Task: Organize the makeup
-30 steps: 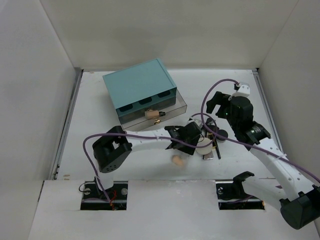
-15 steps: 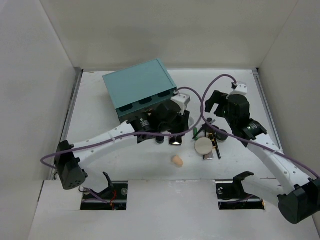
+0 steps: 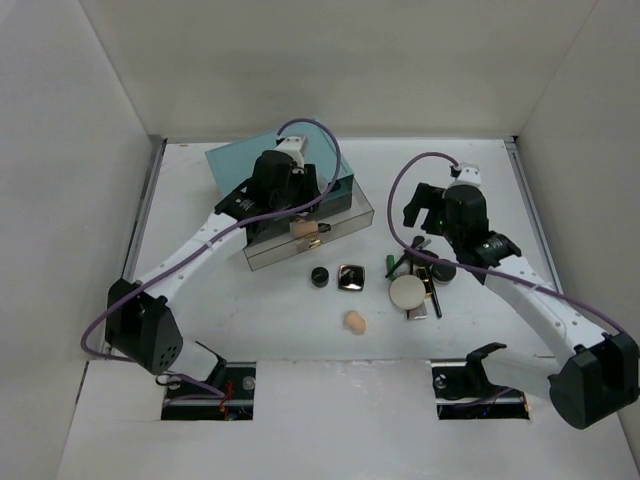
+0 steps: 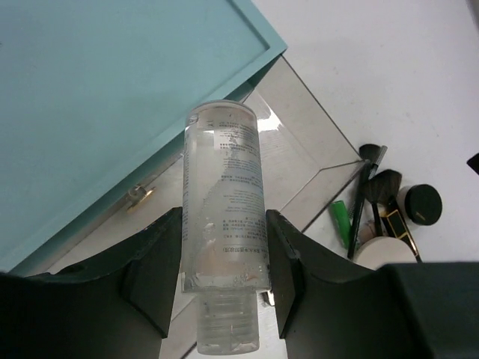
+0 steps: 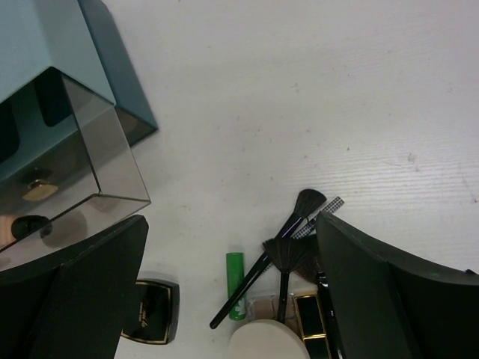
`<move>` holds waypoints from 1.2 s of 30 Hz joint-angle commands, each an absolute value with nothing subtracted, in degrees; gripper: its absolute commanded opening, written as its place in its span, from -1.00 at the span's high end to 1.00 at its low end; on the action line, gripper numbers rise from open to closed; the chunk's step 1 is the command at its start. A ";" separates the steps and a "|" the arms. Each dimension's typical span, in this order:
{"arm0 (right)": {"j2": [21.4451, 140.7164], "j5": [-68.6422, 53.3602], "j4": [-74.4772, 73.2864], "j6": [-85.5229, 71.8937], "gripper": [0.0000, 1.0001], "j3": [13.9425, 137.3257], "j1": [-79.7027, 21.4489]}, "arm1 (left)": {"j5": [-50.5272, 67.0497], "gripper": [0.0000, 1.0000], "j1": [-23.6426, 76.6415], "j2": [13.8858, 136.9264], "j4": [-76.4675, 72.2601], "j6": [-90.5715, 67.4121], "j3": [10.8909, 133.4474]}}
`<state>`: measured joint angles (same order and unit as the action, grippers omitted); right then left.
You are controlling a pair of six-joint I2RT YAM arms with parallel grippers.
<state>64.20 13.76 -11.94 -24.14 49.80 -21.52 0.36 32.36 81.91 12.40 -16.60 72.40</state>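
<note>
My left gripper (image 4: 224, 258) is shut on a clear bottle (image 4: 223, 187), holding it cap-down over the teal box's (image 4: 105, 82) open clear drawer (image 4: 299, 153). In the top view the left gripper (image 3: 288, 205) is at the box's front. A tan cylinder (image 3: 300, 229) lies in the drawer. My right gripper (image 5: 230, 224) is open and empty above a green tube (image 5: 236, 280), black brushes (image 5: 299, 217), cream puff (image 5: 269, 340) and black square compact (image 5: 153, 310). A peach sponge (image 3: 354, 322) and a small black round compact (image 3: 319, 276) lie on the table.
The teal box (image 3: 280, 165) stands at the back left with its lower drawer (image 3: 335, 238) pulled out toward the middle. Another round black compact (image 3: 443, 270) and gold-trimmed cases (image 3: 420, 300) lie in the pile under the right arm. White walls enclose the table.
My left arm swung from the makeup pile at mid-table up and left to the box, carrying the clear bottle. My right gripper shifted slightly down and left, still open.
</note>
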 commanded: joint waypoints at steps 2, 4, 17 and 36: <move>63.64 12.31 -9.23 -22.50 -1.00 50.54 -24.12 | 5.80 0.95 32.56 81.65 8.26 -14.33 70.14; 63.20 12.22 -9.05 -22.41 -1.00 49.40 -25.61 | 5.10 0.93 32.83 81.39 8.09 -13.36 69.35; 74.17 17.22 -7.74 -30.48 -1.00 48.96 -42.13 | 3.43 0.75 27.64 88.77 7.29 -12.04 70.14; 86.56 30.23 -5.80 -41.30 -1.00 47.81 -54.27 | -0.96 -1.00 29.66 72.17 10.01 -10.28 66.54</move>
